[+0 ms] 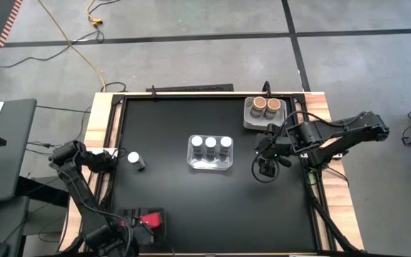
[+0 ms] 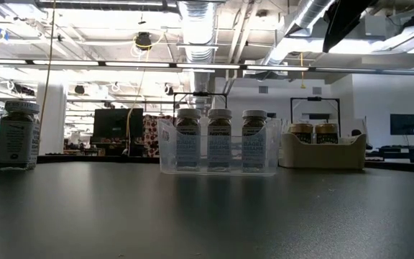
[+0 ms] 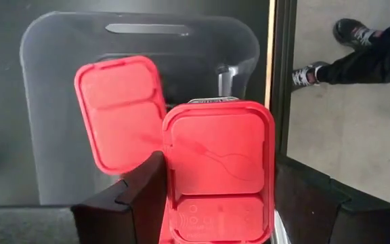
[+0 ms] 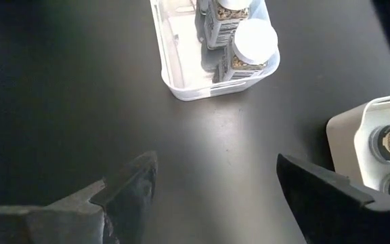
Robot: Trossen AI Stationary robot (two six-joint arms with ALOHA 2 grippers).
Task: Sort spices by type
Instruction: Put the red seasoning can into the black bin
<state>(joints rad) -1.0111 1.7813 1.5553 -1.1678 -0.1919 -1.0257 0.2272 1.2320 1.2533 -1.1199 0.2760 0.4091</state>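
Red spice box [image 3: 217, 173] fills the left wrist view, clamped between the left jaws [image 3: 212, 203], held over a grey tray [image 3: 53, 102] that already has a second red box [image 3: 120, 112] in it. From above, that tray sits at the worktop's front edge near the front-left corner, under the left arm.

Progress, as a judgement: mostly sorted.
- Clear tray [image 1: 210, 152] mid-worktop holds three white-lidded jars [image 1: 210, 143] in a row.
- Pale tray [image 1: 264, 114] near the back-right corner holds two brown jars [image 1: 266, 105].
- Red boxes: one in its tray, one in the grip and not yet released.
- Left over: one loose white-lidded jar [image 1: 135, 160] standing alone near the left edge, well apart from the clear tray. It likely belongs with the other three.

Right jaws [image 1: 267, 168] hang apart and empty, above bare worktop between the clear tray and the right edge, just in front of the pale tray.

Worktop [image 1: 184, 207] is matte black with a light wood rim, bare apart from the trays and the stray jar. Grey concrete floor with dark tape lines and a yellow cable surrounds it. Low view shows an open industrial hall: exposed ducts, strip lights, monitors. A person's legs and shoes [image 3: 347, 30] show beside the worktop in the left wrist view.
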